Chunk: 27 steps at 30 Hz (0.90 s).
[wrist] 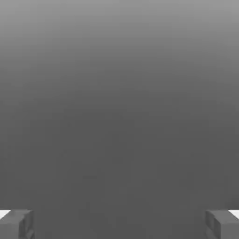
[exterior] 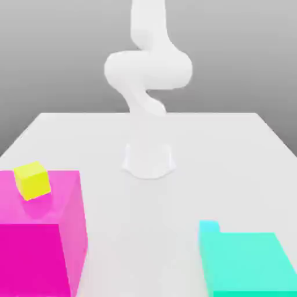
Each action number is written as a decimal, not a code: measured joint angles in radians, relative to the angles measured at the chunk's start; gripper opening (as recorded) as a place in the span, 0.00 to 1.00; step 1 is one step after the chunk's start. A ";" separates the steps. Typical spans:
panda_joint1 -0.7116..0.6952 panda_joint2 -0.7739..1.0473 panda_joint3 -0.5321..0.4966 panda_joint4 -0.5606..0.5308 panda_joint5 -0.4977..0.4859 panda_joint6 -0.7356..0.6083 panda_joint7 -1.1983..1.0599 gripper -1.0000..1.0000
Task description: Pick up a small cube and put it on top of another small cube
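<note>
The small cube is visible. A small yellow cube (exterior: 32,180) sits tilted on top of a huge magenta block (exterior: 40,232) at the exterior view's left front. My gripper (wrist: 119,226) is open in the hand view, its grey fingertips (wrist: 17,224) far apart with nothing between them and plain grey background beyond. The white arm (exterior: 148,69) rises from its base (exterior: 149,159) and leaves the exterior view at the top.
A wide, low cyan block (exterior: 246,264) lies at the exterior view's right front, with a small cyan cube (exterior: 209,226) at its far left corner. The white table (exterior: 232,151) stretches around the arm's base.
</note>
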 joint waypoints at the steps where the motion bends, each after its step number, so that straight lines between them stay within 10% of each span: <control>1: 0.005 0.031 -0.035 -0.006 -0.003 0.014 -0.035 0.50; 19: -0.012 0.583 -0.606 -0.099 0.145 0.252 -0.805 0.50; 27: -0.258 0.734 -0.646 -0.266 0.161 0.390 -0.996 0.50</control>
